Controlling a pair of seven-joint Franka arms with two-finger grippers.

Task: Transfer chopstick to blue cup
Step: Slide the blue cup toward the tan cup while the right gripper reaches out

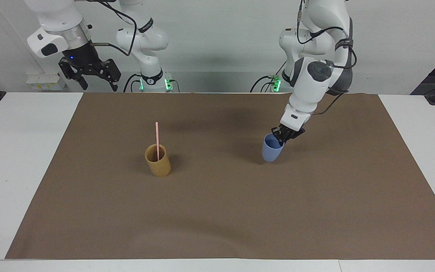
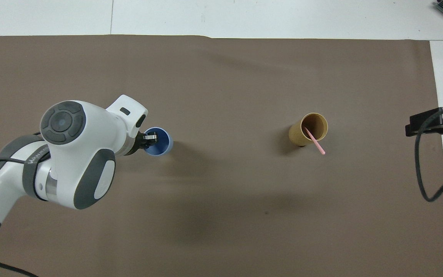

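Note:
The light-blue cup hangs slightly tilted, low over the middle of the brown mat. My left gripper is shut on the cup's rim, one finger inside the cup. The pale-pink chopstick stands in the tan cylindrical cup, toward the right arm's end of the table. My right gripper waits open and empty, high over the table's edge at that end.
A brown mat covers most of the white table. Bare mat lies between the two cups.

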